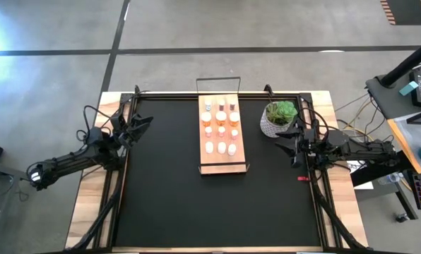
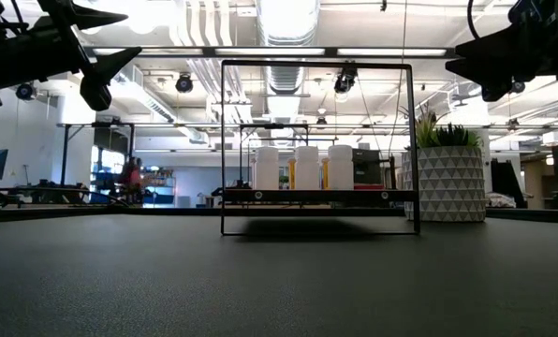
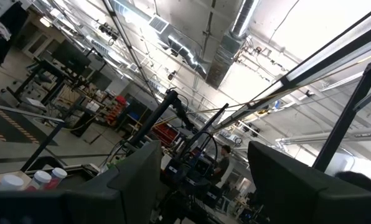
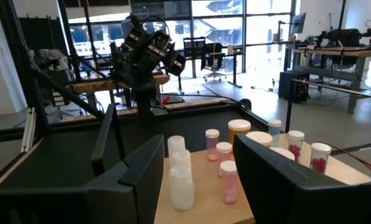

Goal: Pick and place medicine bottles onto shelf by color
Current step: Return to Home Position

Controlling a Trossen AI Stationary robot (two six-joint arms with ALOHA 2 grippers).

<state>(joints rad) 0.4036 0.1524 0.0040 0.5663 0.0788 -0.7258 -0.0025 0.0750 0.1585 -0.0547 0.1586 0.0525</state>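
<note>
The light-wood shelf [image 1: 222, 134] with thin dark wire ends lies on the black mat at the table's middle far side. Several medicine bottles [image 1: 221, 128] stand upright on it in rows: white, pink and orange ones, also in the right wrist view [image 4: 226, 168] and the low view [image 2: 302, 167]. My left gripper [image 1: 141, 123] is open and empty above the mat's far left edge. My right gripper [image 1: 289, 141] is open and empty above the mat's right side, near the plant. Both hang well clear of the table in the low view.
A green plant in a white patterned pot [image 1: 280, 118] stands right of the shelf, close to my right gripper. The black mat [image 1: 217, 204] is bare from the shelf's near end to the table's near edge. People show in the room beyond the table.
</note>
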